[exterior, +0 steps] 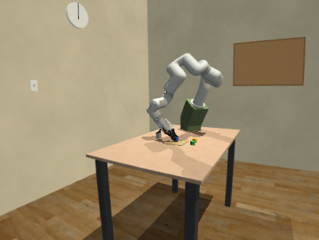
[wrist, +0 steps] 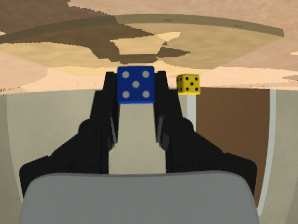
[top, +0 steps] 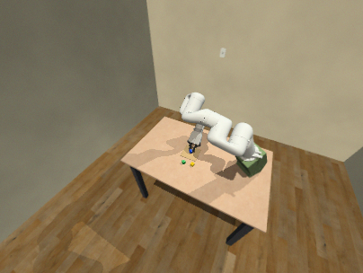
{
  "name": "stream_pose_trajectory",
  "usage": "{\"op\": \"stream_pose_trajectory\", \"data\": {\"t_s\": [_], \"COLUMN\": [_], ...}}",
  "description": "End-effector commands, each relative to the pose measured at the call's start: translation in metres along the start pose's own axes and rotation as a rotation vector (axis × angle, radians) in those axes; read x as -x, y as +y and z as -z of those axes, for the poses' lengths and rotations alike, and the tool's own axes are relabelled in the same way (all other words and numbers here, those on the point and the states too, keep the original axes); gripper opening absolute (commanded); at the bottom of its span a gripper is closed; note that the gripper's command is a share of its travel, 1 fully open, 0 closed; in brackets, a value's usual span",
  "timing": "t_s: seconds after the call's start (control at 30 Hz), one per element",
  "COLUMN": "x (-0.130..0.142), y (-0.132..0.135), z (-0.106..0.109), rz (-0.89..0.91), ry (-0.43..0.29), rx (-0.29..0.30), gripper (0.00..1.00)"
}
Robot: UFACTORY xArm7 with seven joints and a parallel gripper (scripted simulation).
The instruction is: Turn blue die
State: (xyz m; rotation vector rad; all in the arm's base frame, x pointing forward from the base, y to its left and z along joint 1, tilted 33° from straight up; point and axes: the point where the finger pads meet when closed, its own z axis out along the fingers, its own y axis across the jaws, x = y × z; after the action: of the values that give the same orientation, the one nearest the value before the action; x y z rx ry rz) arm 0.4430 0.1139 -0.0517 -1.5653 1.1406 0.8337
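My gripper (wrist: 136, 86) is shut on the blue die (wrist: 136, 84), whose five-pip face looks at the wrist camera. In the top and exterior views the gripper (top: 192, 150) (exterior: 174, 137) holds the blue die (top: 190, 151) (exterior: 176, 139) low over the tan mat (top: 191, 154) (exterior: 176, 142); I cannot tell whether the die touches the mat. The mat (wrist: 166, 43) fills the upper part of the wrist view. The yellow die (wrist: 189, 84) (top: 192, 164) (exterior: 195, 140) and the green die (top: 183, 162) (exterior: 193, 143) lie on the table just off the mat's edge, apart from each other.
The arm's green base block (top: 252, 162) (exterior: 193, 115) stands at the table's edge behind the mat. The arm's shadow falls across the mat and table. A wall clock (exterior: 77, 15) and a cork board (exterior: 269, 61) hang on the walls.
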Motion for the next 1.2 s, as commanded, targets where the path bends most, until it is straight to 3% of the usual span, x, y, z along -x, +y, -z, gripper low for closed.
{"op": "stream_pose_trajectory", "data": {"t_s": [0.0, 1.17], "x": [-0.0002, -0.0034], "y": [-0.0011, -0.0011], "z": [0.0017, -0.0015], "rz": [0.002, 0.002], "ry": [0.003, 0.003], "rx": [-0.002, -0.002], "gripper": [0.21, 0.21]}}
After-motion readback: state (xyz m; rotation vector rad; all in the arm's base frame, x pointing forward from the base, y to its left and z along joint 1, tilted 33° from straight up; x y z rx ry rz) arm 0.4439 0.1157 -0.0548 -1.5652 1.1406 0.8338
